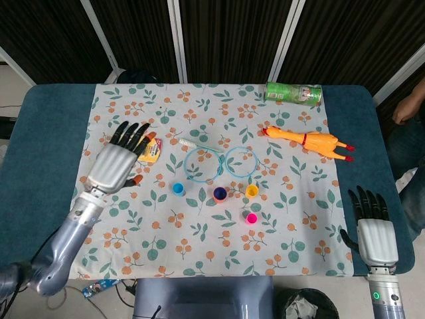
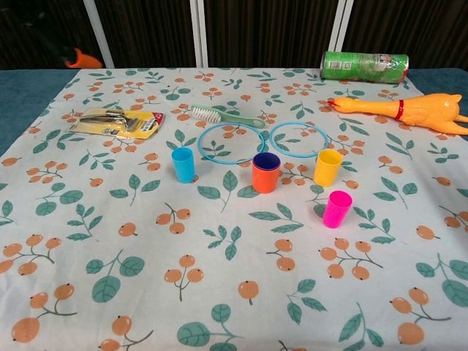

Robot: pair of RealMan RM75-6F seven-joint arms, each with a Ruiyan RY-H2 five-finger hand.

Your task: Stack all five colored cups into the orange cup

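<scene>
The orange cup (image 2: 265, 175) stands mid-cloth with a dark blue cup nested inside it (image 1: 220, 193). A light blue cup (image 2: 183, 164) is to its left (image 1: 178, 188), a yellow cup (image 2: 327, 167) to its right (image 1: 252, 191), and a pink cup (image 2: 337, 208) in front of the yellow one (image 1: 251, 217). All stand upright. My left hand (image 1: 121, 159) hovers open at the cloth's left side, well left of the cups. My right hand (image 1: 374, 229) hovers open at the table's right edge. Only my left hand shows in the chest view.
Two blue rings (image 2: 231, 142) (image 2: 299, 138) lie just behind the cups. A brush (image 2: 223, 115), a yellow packaged tool (image 2: 117, 123), a rubber chicken (image 2: 409, 112) and a green can (image 2: 364, 66) lie farther back on the floral cloth (image 2: 234, 292).
</scene>
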